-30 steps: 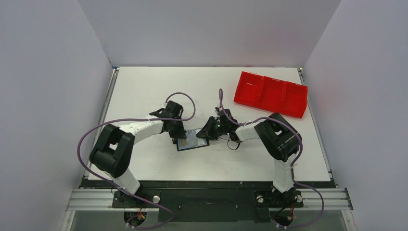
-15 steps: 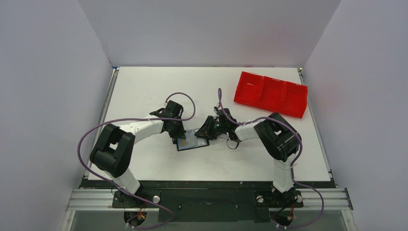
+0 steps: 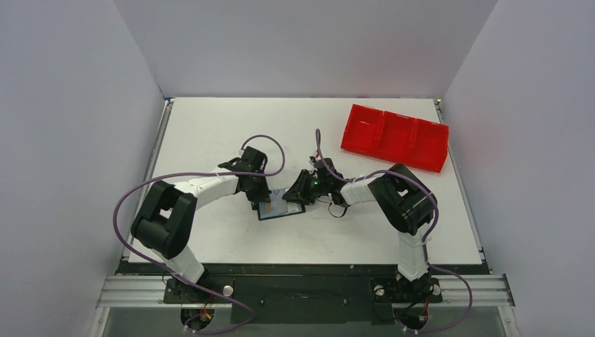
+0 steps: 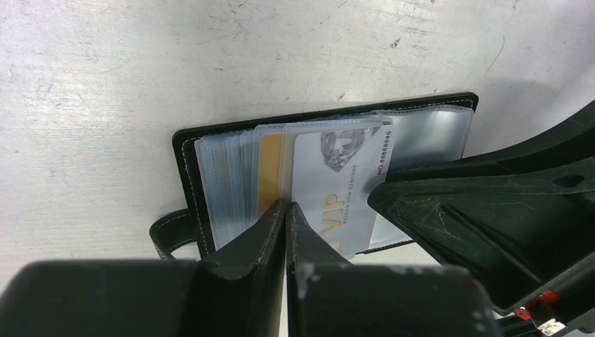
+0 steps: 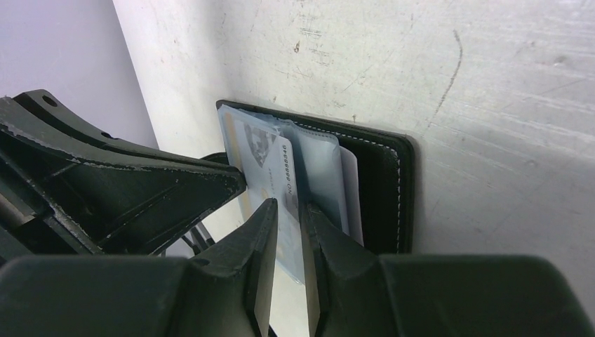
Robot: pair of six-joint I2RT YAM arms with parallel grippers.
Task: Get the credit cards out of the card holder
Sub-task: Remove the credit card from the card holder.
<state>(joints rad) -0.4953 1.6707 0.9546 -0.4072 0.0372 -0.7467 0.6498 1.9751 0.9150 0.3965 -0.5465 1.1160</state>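
Observation:
The card holder [image 3: 281, 211] lies open on the table between both arms; its black stitched edge [image 4: 184, 168] frames clear sleeves. A silver-grey credit card [image 4: 344, 189] marked VIP sticks out of a sleeve, and a gold card [image 4: 270, 168] sits beside it. My left gripper [image 4: 286, 205] is shut, its tips meeting at the sleeves' near edge between those two cards; whether a sleeve is nipped does not show. My right gripper [image 5: 289, 207] stands narrowly open astride the silver card [image 5: 270, 168], which leans on the right-hand finger. In the top view, both grippers, left [image 3: 258, 203] and right [image 3: 293, 199], crowd the holder.
A red three-compartment tray [image 3: 395, 137] sits at the back right of the white table. The holder's strap loop [image 4: 163, 235] pokes out at its left edge. Purple cables arch over both arms. Grey walls enclose the table on three sides.
The left jaws have closed together at the holder's near edge. The right gripper has edged slightly left over the holder, its jaws parted a little around the silver card.

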